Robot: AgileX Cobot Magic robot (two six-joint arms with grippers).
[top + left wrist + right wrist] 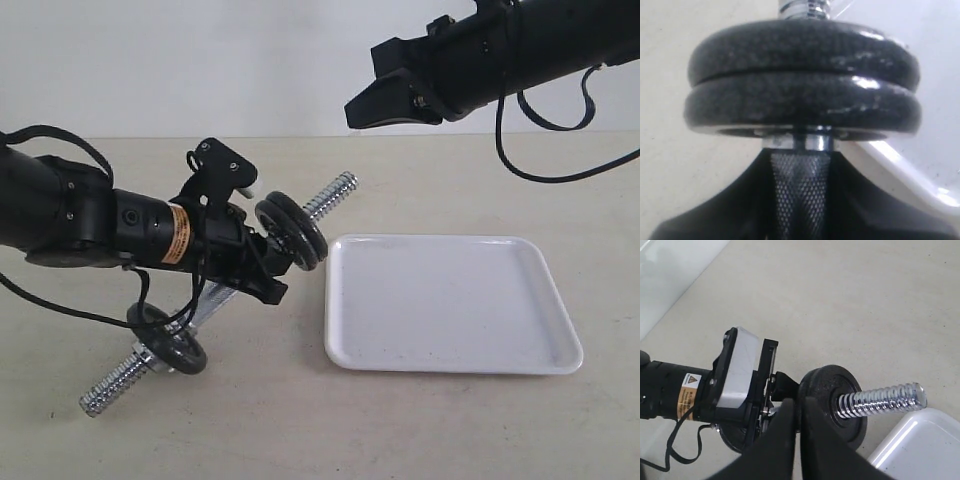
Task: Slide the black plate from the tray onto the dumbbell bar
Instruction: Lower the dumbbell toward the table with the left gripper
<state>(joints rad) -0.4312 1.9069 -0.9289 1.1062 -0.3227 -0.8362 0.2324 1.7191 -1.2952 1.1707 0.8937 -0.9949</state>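
My left gripper [255,270] is shut on the knurled middle of the dumbbell bar [330,197] and holds it tilted, its upper threaded end [885,399] pointing over the tray's corner. Two black plates [292,232] sit stacked on that upper end, pressed together [802,75]. Near the lower end sit another black disc [170,343] and a chrome nut. The white tray [450,300] holds nothing. Raised high above the tray's far edge, my right gripper [365,108] is shut and empty, its fingertips [790,412] pointing down toward the plates.
The beige tabletop [300,430] surrounds the tray. A white wall stands behind it. The left arm's black body and cables [60,215] stretch in from the left edge, and the right arm's cable [540,175] hangs over the back right.
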